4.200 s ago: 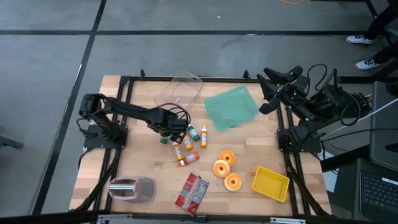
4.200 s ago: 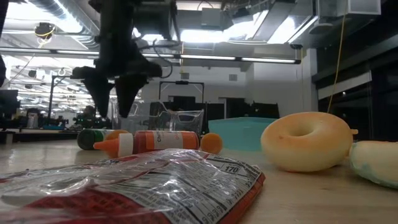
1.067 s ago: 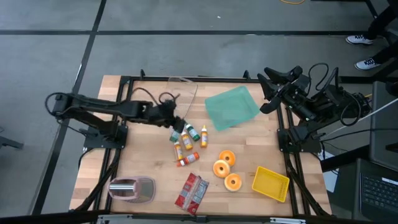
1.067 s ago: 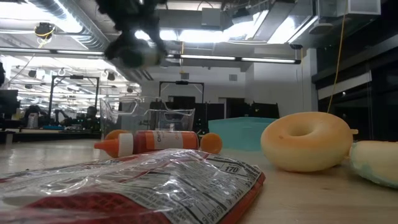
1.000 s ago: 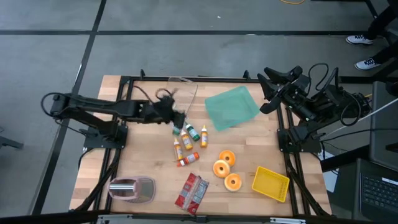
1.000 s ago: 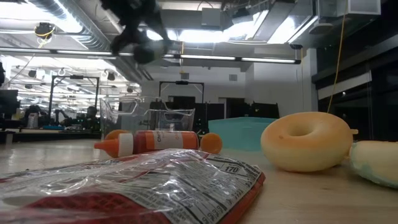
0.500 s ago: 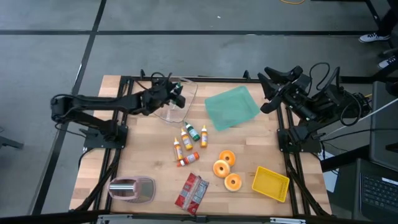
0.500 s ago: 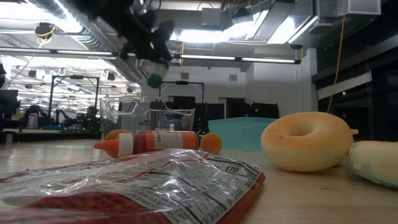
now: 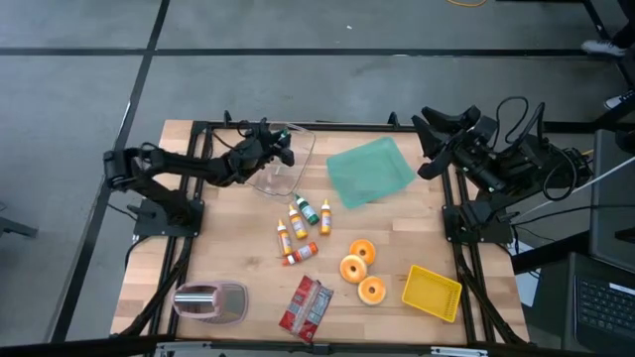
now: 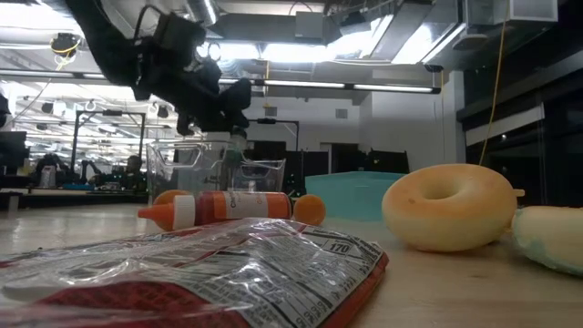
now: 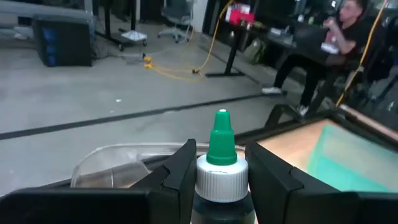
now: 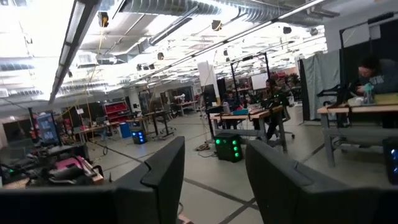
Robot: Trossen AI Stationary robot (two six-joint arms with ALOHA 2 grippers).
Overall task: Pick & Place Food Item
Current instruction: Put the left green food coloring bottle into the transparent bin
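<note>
Got my left gripper (image 11: pixel 221 177) clamped around this green-capped bottle (image 11: pixel 221 163) just under the cap; it seems light, rigid, probably slick plastic.

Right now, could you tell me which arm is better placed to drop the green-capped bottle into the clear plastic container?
Left: the left gripper already holds the green-capped bottle over the clear plastic container.

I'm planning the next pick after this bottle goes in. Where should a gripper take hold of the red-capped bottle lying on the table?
Grip the red-capped bottle across the middle of its body, coming straight down from above, jaws set crosswise to its length. It lies flat on the table, angled, with bare wood along only its front side and orange-capped bottles close against its back. The tapered cap end would probably slip.
</note>
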